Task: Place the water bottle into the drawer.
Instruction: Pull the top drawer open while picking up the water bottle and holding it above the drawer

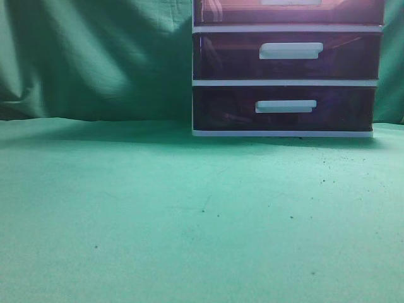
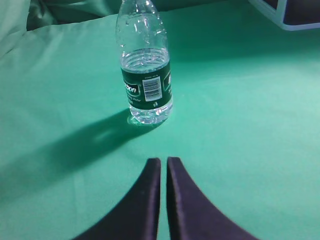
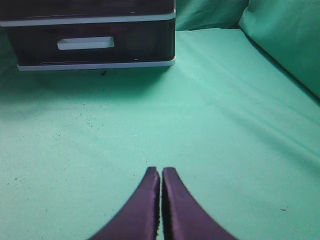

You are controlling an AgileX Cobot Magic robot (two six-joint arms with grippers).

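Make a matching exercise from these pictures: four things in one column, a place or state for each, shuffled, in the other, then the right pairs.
Things
1. water bottle
2. top drawer
3. left gripper
4. lowest drawer

Places or states
A. cut off by the upper edge of the exterior view
B. shut and holding nothing, above the green cloth
C. standing upright on the cloth, with a dark green label
D. closed, just above the white base of the unit

Pairs: 1-C, 2-A, 3-B, 4-D
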